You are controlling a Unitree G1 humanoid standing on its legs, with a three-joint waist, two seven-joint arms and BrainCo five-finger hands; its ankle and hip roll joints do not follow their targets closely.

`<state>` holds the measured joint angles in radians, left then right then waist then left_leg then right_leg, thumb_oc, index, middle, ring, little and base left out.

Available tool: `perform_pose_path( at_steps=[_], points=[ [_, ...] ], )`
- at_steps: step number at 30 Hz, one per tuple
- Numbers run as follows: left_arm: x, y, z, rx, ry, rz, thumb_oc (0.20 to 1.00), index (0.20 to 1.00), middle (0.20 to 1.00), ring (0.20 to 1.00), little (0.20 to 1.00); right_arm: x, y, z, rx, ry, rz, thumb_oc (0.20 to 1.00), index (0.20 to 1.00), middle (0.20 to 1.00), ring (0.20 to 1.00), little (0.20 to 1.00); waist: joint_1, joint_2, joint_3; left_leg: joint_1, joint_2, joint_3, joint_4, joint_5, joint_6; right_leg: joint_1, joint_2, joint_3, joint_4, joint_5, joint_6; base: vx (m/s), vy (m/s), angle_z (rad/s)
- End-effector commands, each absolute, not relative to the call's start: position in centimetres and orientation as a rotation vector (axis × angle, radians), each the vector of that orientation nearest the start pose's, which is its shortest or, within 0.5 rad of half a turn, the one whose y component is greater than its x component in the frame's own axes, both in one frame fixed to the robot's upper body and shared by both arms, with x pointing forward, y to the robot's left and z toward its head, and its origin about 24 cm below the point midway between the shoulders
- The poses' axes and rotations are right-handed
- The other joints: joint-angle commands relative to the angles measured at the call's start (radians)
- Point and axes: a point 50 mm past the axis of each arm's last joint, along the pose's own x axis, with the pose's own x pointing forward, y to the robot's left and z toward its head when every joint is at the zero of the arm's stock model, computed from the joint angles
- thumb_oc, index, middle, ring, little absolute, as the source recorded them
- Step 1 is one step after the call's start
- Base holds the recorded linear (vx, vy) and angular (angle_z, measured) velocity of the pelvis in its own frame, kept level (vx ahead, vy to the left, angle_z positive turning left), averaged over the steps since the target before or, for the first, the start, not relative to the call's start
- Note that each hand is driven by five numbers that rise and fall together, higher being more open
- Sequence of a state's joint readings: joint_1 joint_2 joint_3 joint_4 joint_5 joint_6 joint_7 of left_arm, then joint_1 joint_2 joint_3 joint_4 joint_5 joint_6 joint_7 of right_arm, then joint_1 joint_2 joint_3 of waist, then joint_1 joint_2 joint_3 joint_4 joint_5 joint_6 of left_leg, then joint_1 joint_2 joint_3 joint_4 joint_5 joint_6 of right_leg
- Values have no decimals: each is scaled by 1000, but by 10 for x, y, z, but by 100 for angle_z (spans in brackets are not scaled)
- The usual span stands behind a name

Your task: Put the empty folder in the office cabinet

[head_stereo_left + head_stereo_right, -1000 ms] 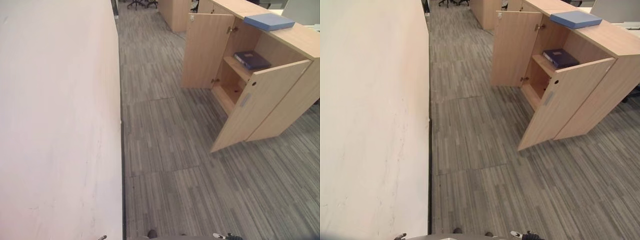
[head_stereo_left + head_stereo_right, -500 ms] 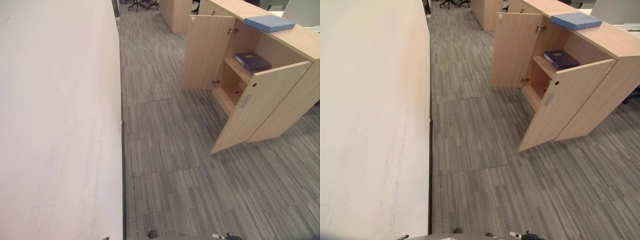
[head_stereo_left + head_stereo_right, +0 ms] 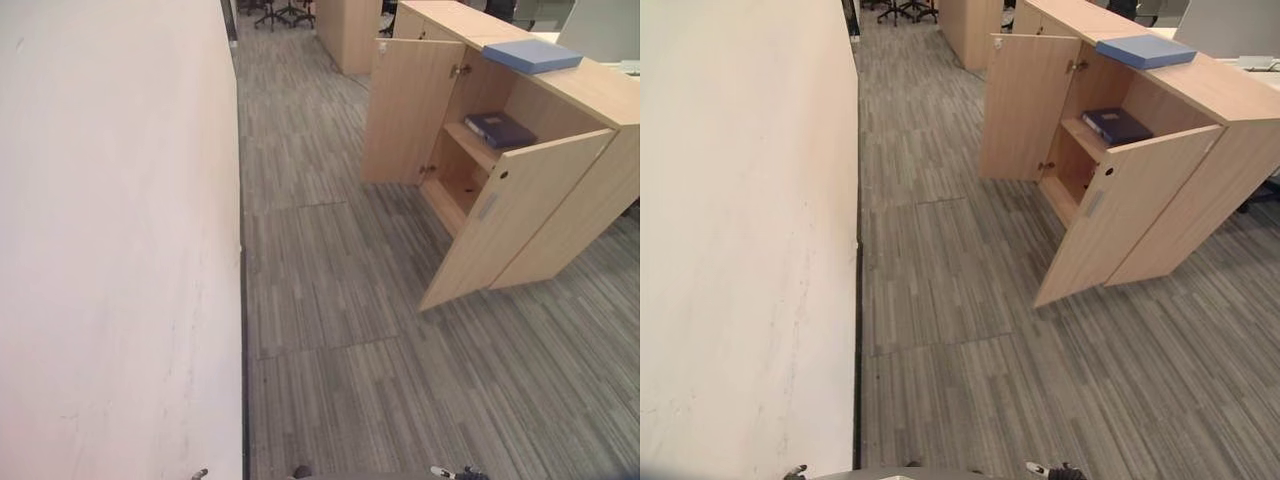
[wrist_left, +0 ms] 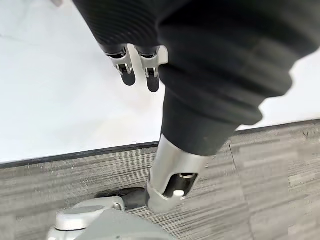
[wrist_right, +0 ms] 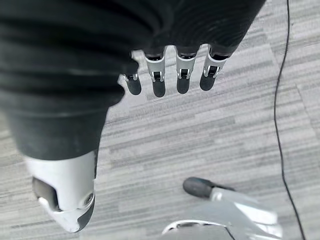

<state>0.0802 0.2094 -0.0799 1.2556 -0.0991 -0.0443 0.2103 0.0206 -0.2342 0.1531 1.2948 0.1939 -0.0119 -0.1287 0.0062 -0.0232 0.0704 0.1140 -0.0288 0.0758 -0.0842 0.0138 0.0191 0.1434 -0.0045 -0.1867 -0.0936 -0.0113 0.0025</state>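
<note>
The light wooden office cabinet (image 3: 600,95) stands at the upper right with both doors swung open, the near door (image 3: 515,220) jutting out over the carpet. A dark blue folder (image 3: 499,129) lies flat on its inner shelf. A light blue folder (image 3: 532,55) lies on the cabinet's top. My left hand (image 4: 150,75) hangs down beside the white wall, fingers relaxed and holding nothing. My right hand (image 5: 170,75) hangs over the grey carpet, fingers straight and empty. Both hands are far from the cabinet.
A long white wall (image 3: 110,250) runs along the left side. Grey striped carpet (image 3: 330,300) stretches between it and the cabinet. Another wooden unit (image 3: 345,30) and office chairs (image 3: 280,10) stand at the far end.
The whole picture has shifted slightly, so the camera moved. The cabinet, its doors and both folders stand as before.
</note>
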Motion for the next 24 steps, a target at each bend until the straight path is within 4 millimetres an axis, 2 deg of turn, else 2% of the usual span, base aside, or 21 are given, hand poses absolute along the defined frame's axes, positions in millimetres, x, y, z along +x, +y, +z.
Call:
perform_pose_path(
  at_steps=[1, 4, 11, 24],
  points=[
    [61, 237, -165, 332, 1253, 297, 1000, 1000, 1000, 1000, 1000, 85, -242, -161, -263, 1213, -251, 1000, 1000, 1000, 1000, 1000, -6, -5, 1, 17, -13, -15, -3, -72, -42, -20, -33, -35, 6, 41, 101, -11, 5, -4],
    [64, 237, -165, 331, 1242, 286, 1000, 1000, 1000, 1000, 1000, 91, -241, -159, -268, 1179, -230, 1000, 1000, 1000, 1000, 1000, -10, -3, 4, 17, -12, -12, -3, -72, -41, -21, -33, -33, 6, 42, 100, -8, 6, -2],
    [63, 237, -166, 316, 1251, 253, 1000, 1000, 1000, 1000, 1000, 92, -241, -159, -294, 1191, -146, 1000, 1000, 1000, 1000, 1000, -9, -4, 4, 19, -13, -13, -3, -71, -42, -21, -33, -32, 6, 42, 99, 0, 0, 0],
    [61, 238, -166, 319, 1266, 219, 1000, 1000, 1000, 1000, 1000, 86, -246, -160, -214, 1216, -198, 1000, 1000, 1000, 1000, 1000, -10, -3, 1, 23, -12, -14, -3, -75, -43, -16, -31, -30, 6, 36, 97, 0, -2, 0]
  ],
)
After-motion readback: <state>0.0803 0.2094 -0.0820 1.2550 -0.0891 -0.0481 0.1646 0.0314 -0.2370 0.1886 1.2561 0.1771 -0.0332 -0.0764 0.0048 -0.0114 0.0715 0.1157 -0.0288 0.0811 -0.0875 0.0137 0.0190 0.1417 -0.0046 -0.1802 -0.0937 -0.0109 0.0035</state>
